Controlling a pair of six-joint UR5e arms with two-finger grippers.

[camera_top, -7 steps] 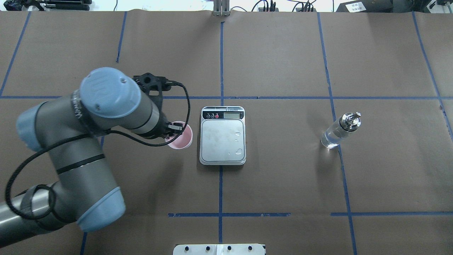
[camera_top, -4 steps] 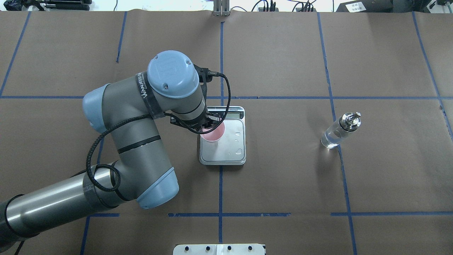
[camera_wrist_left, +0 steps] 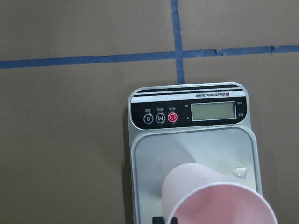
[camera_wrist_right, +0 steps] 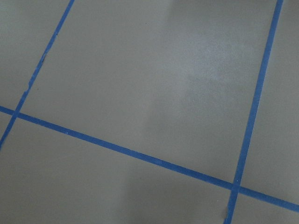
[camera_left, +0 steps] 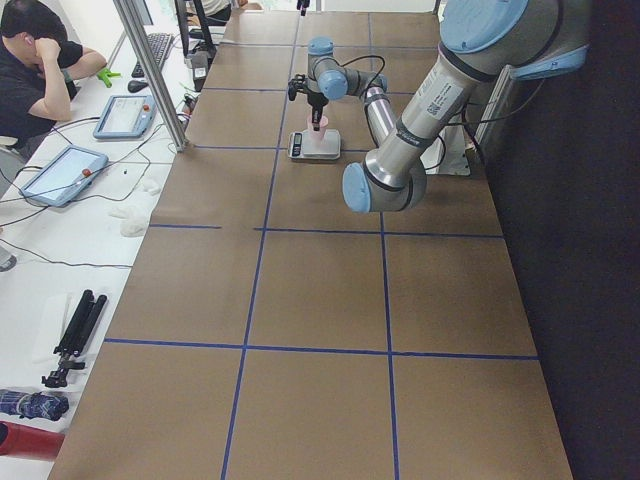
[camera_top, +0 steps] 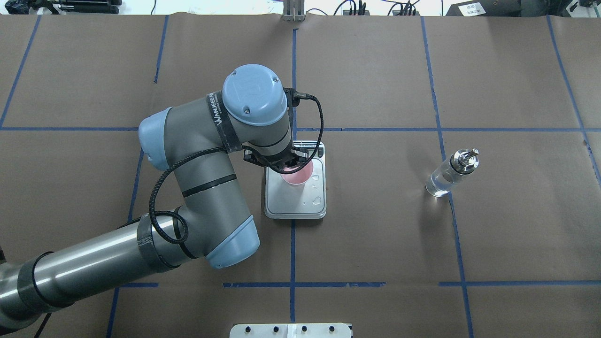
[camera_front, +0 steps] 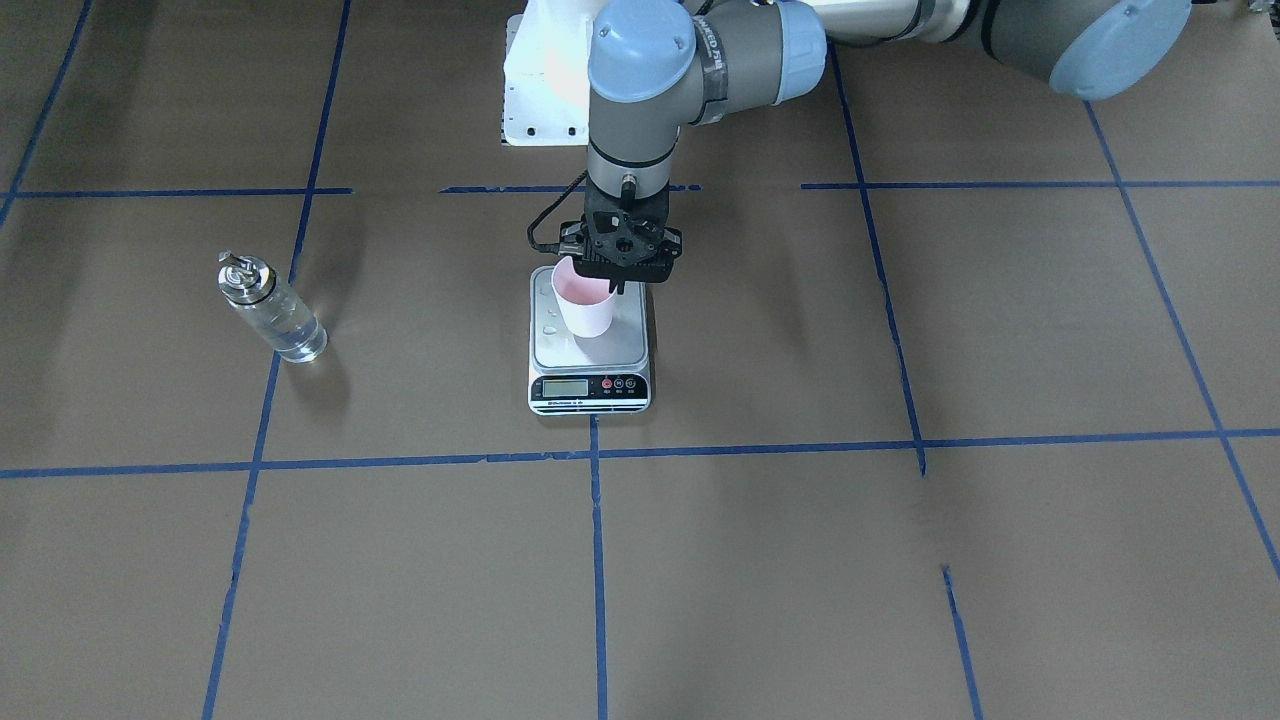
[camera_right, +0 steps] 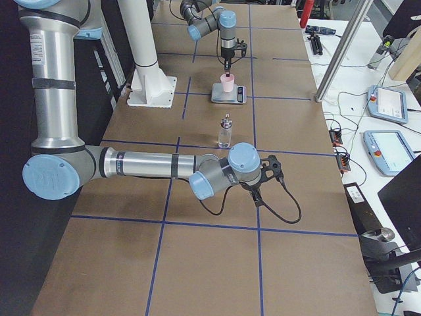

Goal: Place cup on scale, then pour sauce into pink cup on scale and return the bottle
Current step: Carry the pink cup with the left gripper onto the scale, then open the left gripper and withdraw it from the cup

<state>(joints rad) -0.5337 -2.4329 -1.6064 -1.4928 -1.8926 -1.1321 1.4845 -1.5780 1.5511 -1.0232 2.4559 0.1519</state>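
Note:
The pale pink cup point(camera_top: 296, 174) stands upright over the silver plate of the scale point(camera_top: 296, 199), toward its display end. I cannot tell if its base touches the plate. My left gripper point(camera_top: 291, 164) is shut on the cup's rim from above; this shows in the front view too, gripper point(camera_front: 610, 283), cup point(camera_front: 583, 302), scale point(camera_front: 622, 345). The left wrist view shows the cup point(camera_wrist_left: 219, 205) low over the scale point(camera_wrist_left: 187, 144). The glass bottle point(camera_top: 450, 173) of clear sauce stands alone to the right. My right gripper point(camera_right: 263, 172) shows only in the right side view, so I cannot tell its state.
Small water drops point(camera_top: 317, 201) lie on the scale plate. The white robot base plate point(camera_front: 545, 90) sits on my side of the scale. An operator point(camera_left: 30, 60) and tablets point(camera_left: 60, 175) are at the side bench. Blue tape lines cross the brown table.
My left arm has swung right, carrying the cup from left of the scale to over its plate. The bottle has not moved.

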